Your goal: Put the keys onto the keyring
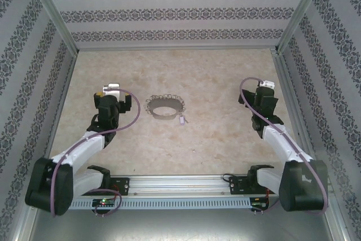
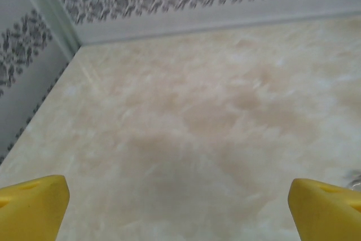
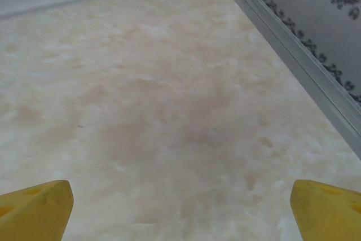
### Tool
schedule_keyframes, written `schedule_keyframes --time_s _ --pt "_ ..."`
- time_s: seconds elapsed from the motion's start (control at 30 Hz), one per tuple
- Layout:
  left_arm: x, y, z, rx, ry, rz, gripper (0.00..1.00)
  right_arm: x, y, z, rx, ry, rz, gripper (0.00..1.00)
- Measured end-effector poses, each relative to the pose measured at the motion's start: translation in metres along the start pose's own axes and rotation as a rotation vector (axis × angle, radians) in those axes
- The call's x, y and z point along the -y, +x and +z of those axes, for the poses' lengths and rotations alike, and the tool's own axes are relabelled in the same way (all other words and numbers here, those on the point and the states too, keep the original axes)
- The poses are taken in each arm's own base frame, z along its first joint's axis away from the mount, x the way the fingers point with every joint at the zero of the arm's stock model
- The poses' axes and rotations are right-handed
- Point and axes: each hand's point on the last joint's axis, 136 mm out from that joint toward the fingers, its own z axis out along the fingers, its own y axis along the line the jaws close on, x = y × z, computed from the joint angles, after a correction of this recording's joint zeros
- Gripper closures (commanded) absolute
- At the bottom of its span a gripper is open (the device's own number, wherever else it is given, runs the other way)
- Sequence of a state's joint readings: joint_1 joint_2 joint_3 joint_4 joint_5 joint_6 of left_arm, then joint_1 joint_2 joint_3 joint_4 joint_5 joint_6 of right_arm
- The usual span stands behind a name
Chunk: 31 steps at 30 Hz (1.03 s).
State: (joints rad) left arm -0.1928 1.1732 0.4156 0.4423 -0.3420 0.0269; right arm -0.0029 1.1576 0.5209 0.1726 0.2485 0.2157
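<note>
top external: keyring (image 1: 164, 107) lies mid-table (image 1: 214, 145), between the arms. one key (image 1: 182, 120) sits at its near-right rim; threaded or merely touching, cannot tell. left hand (image 2: 177, 211) and right hand (image 3: 180, 211) both spread wide, holding nothing, well apart from the ring. judgement: threading not yet begun.

Keyring (image 1: 163, 115) on table (image 1: 197, 150), key (image 1: 182, 120) beside its near-right rim, left arm (image 1: 84, 145), right arm (image 1: 282, 139) flanking
</note>
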Motion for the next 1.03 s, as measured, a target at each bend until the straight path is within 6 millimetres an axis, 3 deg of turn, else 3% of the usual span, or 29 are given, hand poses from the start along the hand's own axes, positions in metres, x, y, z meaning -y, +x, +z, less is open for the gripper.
schedule_keyframes --time_s 0.17,0.3,0.43,0.6,0.73,1.03 --pt "-0.005 0.053 0.025 -0.074 -0.032 0.007 0.0 0.003 0.025 0.02 0.041 -0.013 -0.027 0.02" --pt "-0.003 0.068 0.038 -0.075 -0.003 -0.013 0.0 -0.01 0.044 0.035 0.059 -0.099 -0.06 0.02" --pt "0.003 0.068 0.049 -0.069 0.06 -0.034 0.0 -0.028 0.054 0.049 0.043 -0.192 -0.103 0.02" --pt "0.0 0.044 0.06 -0.024 0.109 -0.079 0.0 -0.043 0.033 0.046 0.12 -0.24 -0.131 0.02" --pt "0.004 0.042 0.061 -0.021 0.139 -0.084 0.0 -0.052 0.031 0.043 0.136 -0.259 -0.155 0.02" --pt "0.008 0.042 0.06 -0.021 0.16 -0.085 0.0 -0.051 0.027 0.044 0.144 -0.258 -0.151 0.02"
